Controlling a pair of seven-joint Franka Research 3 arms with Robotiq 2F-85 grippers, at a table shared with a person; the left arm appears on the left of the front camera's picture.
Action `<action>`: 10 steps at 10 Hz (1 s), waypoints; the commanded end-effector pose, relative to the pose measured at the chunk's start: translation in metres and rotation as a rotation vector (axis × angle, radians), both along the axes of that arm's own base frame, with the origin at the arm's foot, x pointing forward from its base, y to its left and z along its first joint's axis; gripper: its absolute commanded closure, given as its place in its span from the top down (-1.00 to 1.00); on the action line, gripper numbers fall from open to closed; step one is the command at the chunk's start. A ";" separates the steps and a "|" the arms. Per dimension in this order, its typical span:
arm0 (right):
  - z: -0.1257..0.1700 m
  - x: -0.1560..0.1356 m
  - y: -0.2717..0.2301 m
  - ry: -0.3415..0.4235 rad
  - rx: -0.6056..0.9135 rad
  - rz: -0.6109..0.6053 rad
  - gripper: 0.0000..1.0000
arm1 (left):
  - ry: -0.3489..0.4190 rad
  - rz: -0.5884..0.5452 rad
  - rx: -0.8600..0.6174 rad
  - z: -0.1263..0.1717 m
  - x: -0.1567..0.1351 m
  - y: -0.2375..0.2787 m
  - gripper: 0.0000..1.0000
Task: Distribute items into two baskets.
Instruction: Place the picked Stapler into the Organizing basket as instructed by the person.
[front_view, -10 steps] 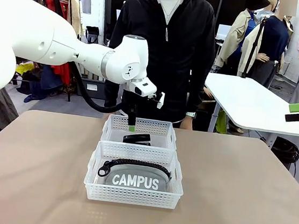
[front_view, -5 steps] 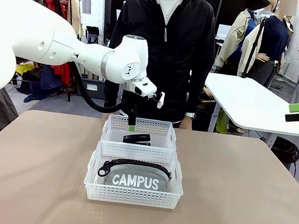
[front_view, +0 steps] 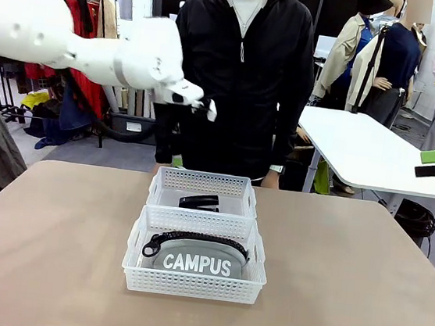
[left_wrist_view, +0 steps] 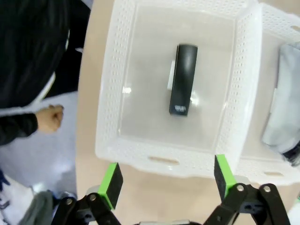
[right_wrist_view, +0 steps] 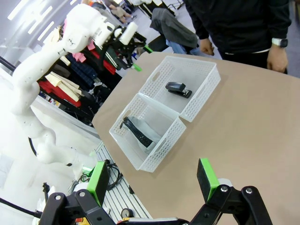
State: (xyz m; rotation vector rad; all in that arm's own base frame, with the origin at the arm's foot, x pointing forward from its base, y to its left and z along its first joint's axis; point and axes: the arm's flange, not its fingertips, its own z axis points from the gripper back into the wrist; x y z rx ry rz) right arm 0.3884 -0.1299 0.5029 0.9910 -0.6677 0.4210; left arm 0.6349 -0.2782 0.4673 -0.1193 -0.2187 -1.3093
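White lattice baskets sit touching at table centre. Far basket [front_view: 203,183] holds the black stapler [front_view: 199,201]; near basket [front_view: 192,282] holds the grey CAMPUS pouch [front_view: 197,261]. Left gripper [left_wrist_view: 164,183] hangs above the far basket's rim, jaws spread, empty. Right gripper [right_wrist_view: 152,182] high over the table's right side, jaws spread, empty.

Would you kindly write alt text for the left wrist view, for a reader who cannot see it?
A black stapler lies alone in a white basket, seen from above past the open left gripper, which holds nothing. A grey pouch sits in the adjoining basket, and a person's hand hangs beyond the table edge.
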 end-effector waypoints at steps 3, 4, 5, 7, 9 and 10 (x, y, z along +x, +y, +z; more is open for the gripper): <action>0.001 0.000 0.001 -0.004 0.003 0.002 1.00 | 0.137 0.259 -0.223 0.038 -0.026 0.115 1.00; 0.001 0.000 0.001 -0.004 0.003 0.002 1.00 | 0.187 0.325 -0.281 0.041 -0.024 0.146 1.00; 0.001 0.000 0.001 -0.004 0.003 0.002 1.00 | 0.232 0.348 -0.362 0.044 -0.027 0.177 1.00; 0.001 0.000 0.001 -0.004 0.003 0.002 1.00 | 0.258 0.410 -0.492 0.049 -0.046 0.225 1.00; 0.001 0.000 0.001 -0.004 0.003 0.002 1.00 | 0.260 0.395 -0.642 0.048 -0.078 0.274 1.00; 0.001 0.000 0.001 -0.004 0.003 0.002 1.00 | 0.258 0.401 -0.698 0.046 -0.095 0.293 1.00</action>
